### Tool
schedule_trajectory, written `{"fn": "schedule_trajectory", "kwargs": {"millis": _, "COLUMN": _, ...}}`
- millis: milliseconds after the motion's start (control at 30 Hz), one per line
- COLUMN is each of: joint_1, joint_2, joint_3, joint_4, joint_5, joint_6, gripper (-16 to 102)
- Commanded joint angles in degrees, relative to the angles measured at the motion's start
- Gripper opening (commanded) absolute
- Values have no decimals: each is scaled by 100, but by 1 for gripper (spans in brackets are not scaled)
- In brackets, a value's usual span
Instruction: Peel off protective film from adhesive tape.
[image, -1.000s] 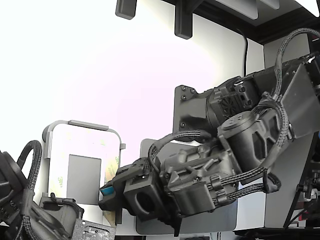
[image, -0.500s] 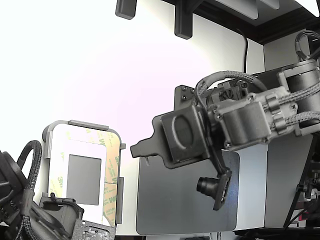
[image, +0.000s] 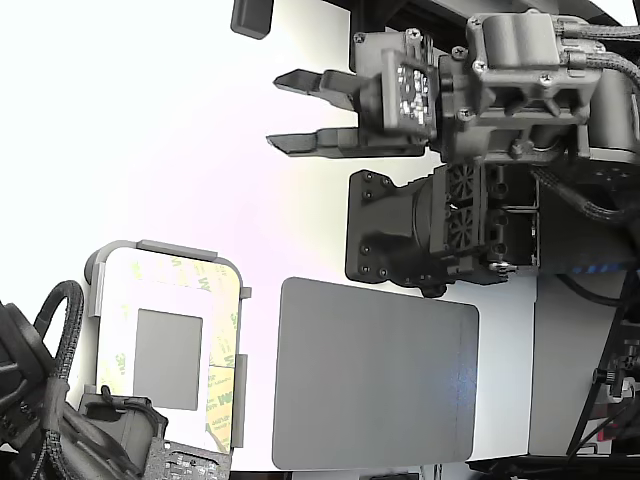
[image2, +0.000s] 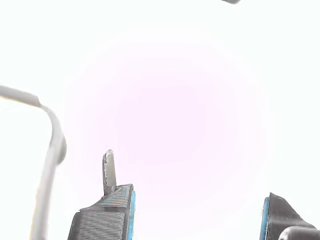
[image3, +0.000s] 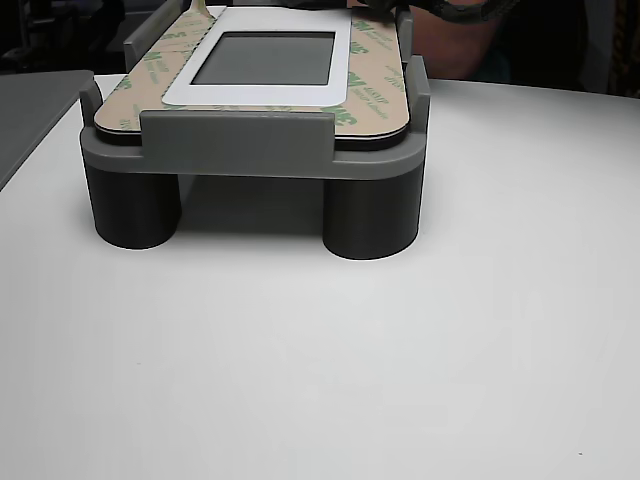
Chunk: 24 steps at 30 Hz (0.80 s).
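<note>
The white panel (image: 168, 300) lies in a grey fixture (image: 95, 270) at the exterior view's lower left. Pale-yellow, green-printed liner borders the panel. The protective film (image: 221, 398) is the wider, stronger-yellow strip on the panel's lower right edge, its end curling up off the panel. The adhesive tape under it is hidden. My gripper (image: 288, 112) hangs high above the table, far from the panel, open with nothing between its fingers. In the wrist view, the gripper (image2: 196, 202) shows blue-lined pads and a thin grey sliver (image2: 108, 172) rising from one finger. The other view shows the liner (image3: 372, 70) along the panel's sides.
A large grey rounded mat (image: 375, 375) lies flat to the right of the fixture in the exterior view. A second dark arm with braided cables (image: 50, 400) sits at the lower left corner. The fixture (image3: 240, 140) stands on round legs on a white table (image3: 320, 360).
My gripper left the panel's right edge, swung up and right across the mat, and now sits at the top of the exterior view, open.
</note>
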<state>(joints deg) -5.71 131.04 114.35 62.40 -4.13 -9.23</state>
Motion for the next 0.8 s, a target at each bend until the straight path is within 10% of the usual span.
{"fn": "schedule_trajectory", "kwargs": {"millis": 0, "joint_1": -536, "joint_2": 835, "joint_3": 896, "joint_4": -290, "joint_5": -255, "joint_6": 1336, "gripper": 100}}
{"fn": "schedule_trajectory", "kwargs": {"millis": 767, "joint_1": -615, "joint_2": 3832, "joint_3": 3691, "joint_4": -747, "joint_5": -352, "joint_6": 1160, "gripper": 100}}
